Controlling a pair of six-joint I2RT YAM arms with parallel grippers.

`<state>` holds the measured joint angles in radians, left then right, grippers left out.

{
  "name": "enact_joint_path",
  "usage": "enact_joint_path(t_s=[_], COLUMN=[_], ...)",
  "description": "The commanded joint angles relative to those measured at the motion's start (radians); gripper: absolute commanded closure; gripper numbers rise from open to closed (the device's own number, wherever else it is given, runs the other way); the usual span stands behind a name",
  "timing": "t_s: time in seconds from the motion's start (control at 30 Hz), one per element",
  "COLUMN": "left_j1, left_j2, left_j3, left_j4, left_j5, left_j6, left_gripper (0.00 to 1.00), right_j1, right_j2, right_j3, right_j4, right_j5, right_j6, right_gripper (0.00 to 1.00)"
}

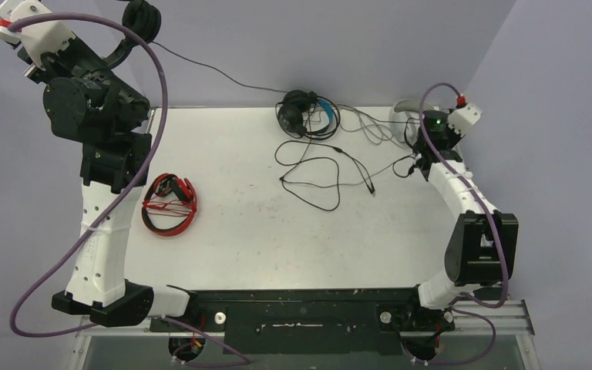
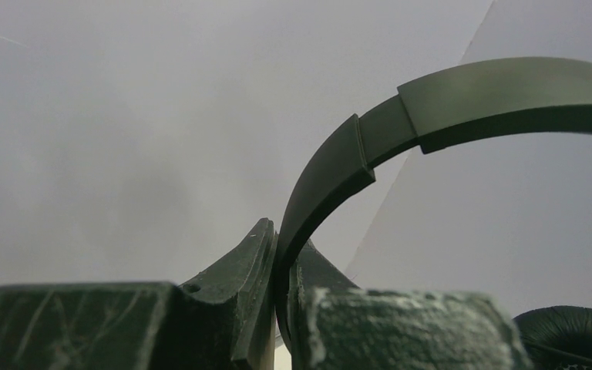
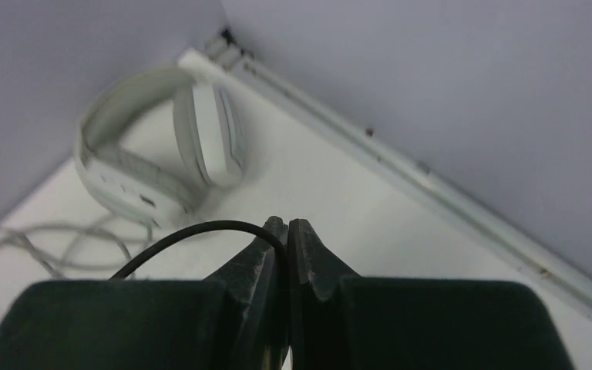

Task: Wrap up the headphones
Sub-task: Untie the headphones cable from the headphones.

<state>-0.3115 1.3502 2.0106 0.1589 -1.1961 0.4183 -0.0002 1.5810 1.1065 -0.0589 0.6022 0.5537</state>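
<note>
Plenty of free room across the near half of the pale, scuffed desk (image 1: 262,231); clutter only along the far edge, at the left and, as loose black cords, across the middle. High over the far left corner, well off the surface: left tool (image 2: 281,308) pinched tight on the smooth matte headband of the small all-black headset (image 1: 140,21), padded round earcups beyond, thin lead (image 1: 216,71) trailing down toward the far middle. Flat on the desk's left side, close by the left arm: the red-and-black headset (image 1: 171,204), red cord looped across it. At the far edge, middle: the black-and-blue headset (image 1: 304,114), thin cords sprawling toward the centre in loose loops (image 1: 316,173). In the far right corner, near the wall joint: the white-grey headset (image 3: 212,139), broad glossy band, flat oval cup, pale cord curling beside. Just short of it, right tool (image 3: 287,254) closed on a thin black cable (image 3: 193,231) arcing out to the left; sits close to the right wall, little clearance there. Plain lavender-grey walls (image 1: 316,38) at the far and right sides, a ribbed metal rail (image 1: 478,316) along the near edge
</note>
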Motion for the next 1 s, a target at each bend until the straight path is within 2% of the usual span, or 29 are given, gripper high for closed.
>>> enact_joint_path(t_s=[0.0,0.13,0.17,0.2,0.23,0.27,0.3,0.33,0.37,0.5,0.57,0.67,0.83,0.9,0.97], left_j1=[0.005,0.003,0.003,0.003,0.003,0.003,0.003,0.003,0.003,0.003,0.002,0.002,0.002,0.002,0.002], left_j2=[-0.02,-0.017,-0.018,-0.019,-0.019,-0.018,-0.019,-0.02,-0.02,-0.015,-0.008,0.004,0.016,0.016,0.008], left_j3=[0.01,0.013,0.013,0.013,0.012,0.012,0.011,0.007,0.006,0.017,0.027,0.037,0.054,0.055,0.043], left_j4=[-0.01,-0.027,-0.036,-0.05,-0.064,-0.08,-0.1,-0.122,-0.146,-0.309,-0.38,-0.47,-0.57,-0.604,-0.629], left_j5=[0.038,0.047,0.052,0.058,0.065,0.073,0.086,0.099,0.12,0.249,0.311,0.407,0.546,0.603,0.661], left_j6=[-0.087,-0.101,-0.108,-0.12,-0.135,-0.154,-0.177,-0.201,-0.232,-0.402,-0.476,-0.545,-0.64,-0.673,-0.709], left_gripper=[1.0,1.0,1.0,1.0,1.0,1.0,1.0,1.0,1.0,1.0,1.0,1.0,1.0,1.0,1.0], right_j1=[0.034,0.111,0.116,0.117,0.114,0.114,0.125,0.149,0.186,0.38,0.411,0.423,0.454,0.483,0.519], right_j2=[-0.137,-0.164,-0.168,-0.168,-0.165,-0.165,-0.169,-0.18,-0.204,-0.36,-0.443,-0.451,-0.328,-0.349,-0.389], right_j3=[0.191,0.216,0.218,0.231,0.244,0.248,0.242,0.218,0.167,-0.053,-0.108,-0.076,0.079,0.073,0.018], right_j4=[0.082,0.369,0.379,0.312,0.193,0.071,-0.064,-0.144,-0.156,-0.065,-0.07,-0.182,-0.475,-0.436,-0.272], right_j5=[0.311,0.501,0.505,0.488,0.46,0.436,0.395,0.342,0.283,0.015,-0.262,-0.557,-0.788,-0.9,-0.986], right_j6=[-0.262,-0.613,-0.638,-0.6,-0.522,-0.433,-0.342,-0.29,-0.295,-0.448,-0.481,-0.455,-0.489,-0.542,-0.569], right_gripper=[1.0,1.0,1.0,0.95,0.86,0.66,0.33,0.13,0.02,0.0,0.0,0.0,0.0,0.0,0.0])
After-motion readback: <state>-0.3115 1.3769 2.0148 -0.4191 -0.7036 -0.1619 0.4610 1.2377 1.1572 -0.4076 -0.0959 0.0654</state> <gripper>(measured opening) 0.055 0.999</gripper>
